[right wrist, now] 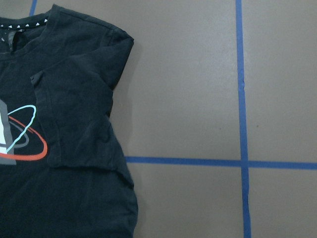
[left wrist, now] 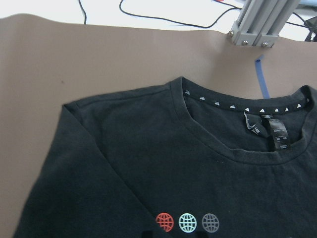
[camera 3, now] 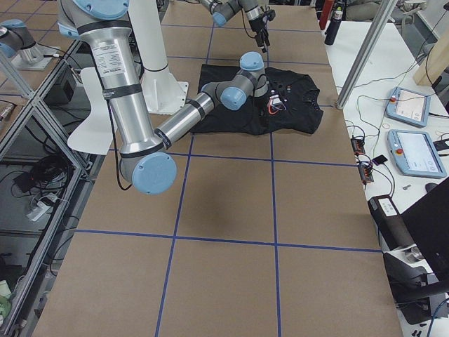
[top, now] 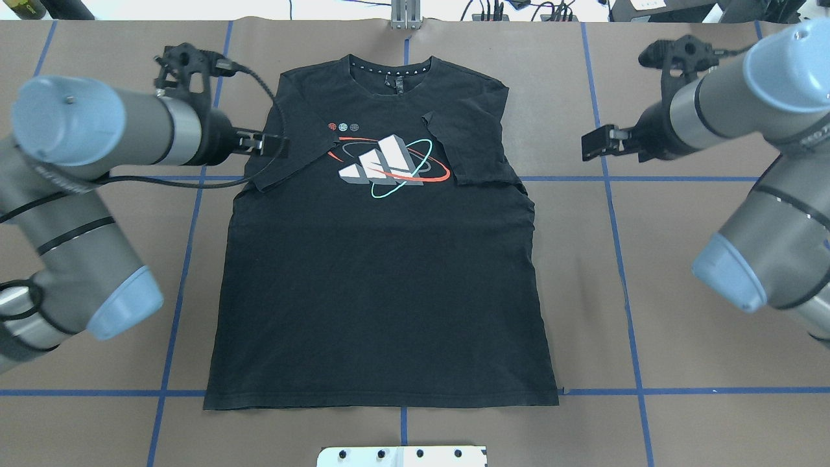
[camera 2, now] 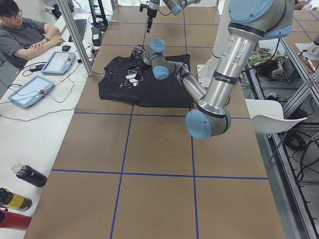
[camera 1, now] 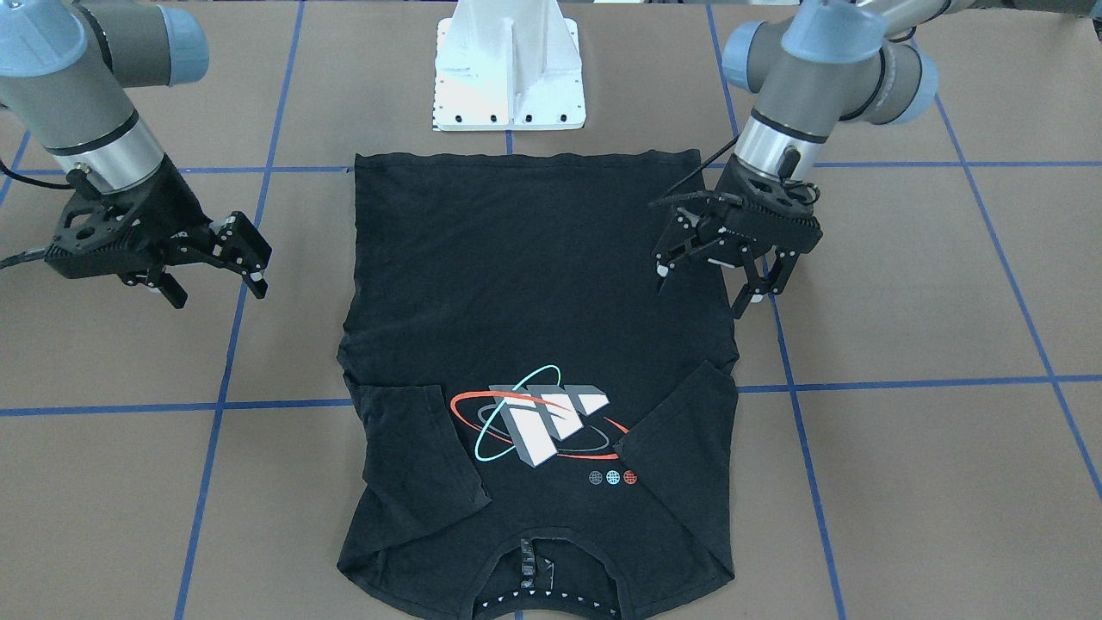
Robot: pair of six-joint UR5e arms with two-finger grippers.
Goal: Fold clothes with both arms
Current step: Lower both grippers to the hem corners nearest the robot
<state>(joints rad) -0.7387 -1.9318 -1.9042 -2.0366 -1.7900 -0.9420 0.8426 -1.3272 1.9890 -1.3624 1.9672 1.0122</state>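
On table (camera 1: 904,482), T-shirt (camera 1: 525,284) flat (sleeves (camera 1: 413,448) folded in); left tool (camera 1: 704,286), right tool (camera 1: 215,288) spread.

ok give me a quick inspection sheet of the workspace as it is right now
surface: brown paper table with blue tape grid, flat.
job's things: black T-shirt laid flat, logo up, both sleeves folded in over the chest, hem toward the white base pedestal.
clutter: nothing seen on the paper; bottles on the side bench.
grippers: left gripper open, over the shirt's side edge, holding nothing; right gripper open over bare paper.
cables: black cable from the left wrist loops over the shirt's shoulder; contact unclear.
surroundings: a person seated at the bench with tablets.
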